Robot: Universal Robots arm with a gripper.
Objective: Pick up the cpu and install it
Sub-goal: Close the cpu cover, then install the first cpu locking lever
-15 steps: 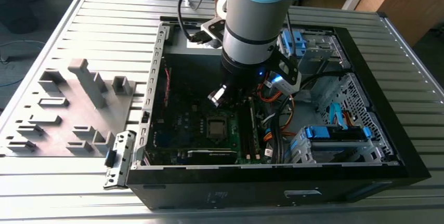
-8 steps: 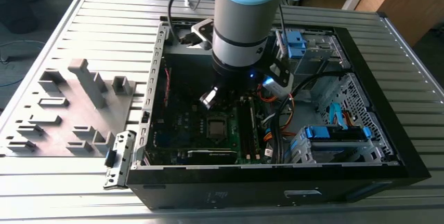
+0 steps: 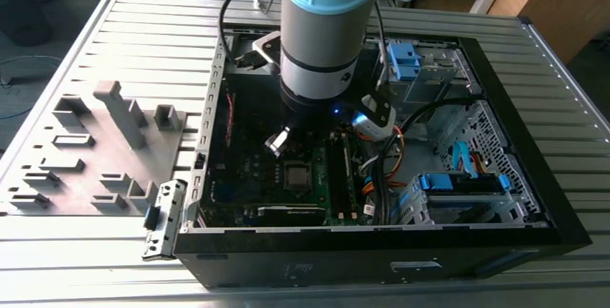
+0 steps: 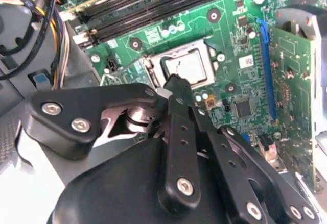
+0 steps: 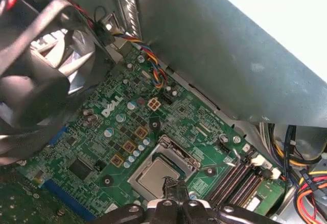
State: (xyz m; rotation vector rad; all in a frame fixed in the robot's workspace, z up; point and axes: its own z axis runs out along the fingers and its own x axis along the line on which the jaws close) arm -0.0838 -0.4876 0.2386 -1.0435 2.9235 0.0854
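Where fingers (image 4: 177, 94) overlap, cpu (image 4: 190, 65) edge hidden

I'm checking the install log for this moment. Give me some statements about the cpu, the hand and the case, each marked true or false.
1. The cpu lies in the socket on the motherboard. True.
2. The hand is right by the cpu's edge. True.
3. The computer case is closed. False: its side is open and the board is in view.
4. The motherboard is red. False: it is green.
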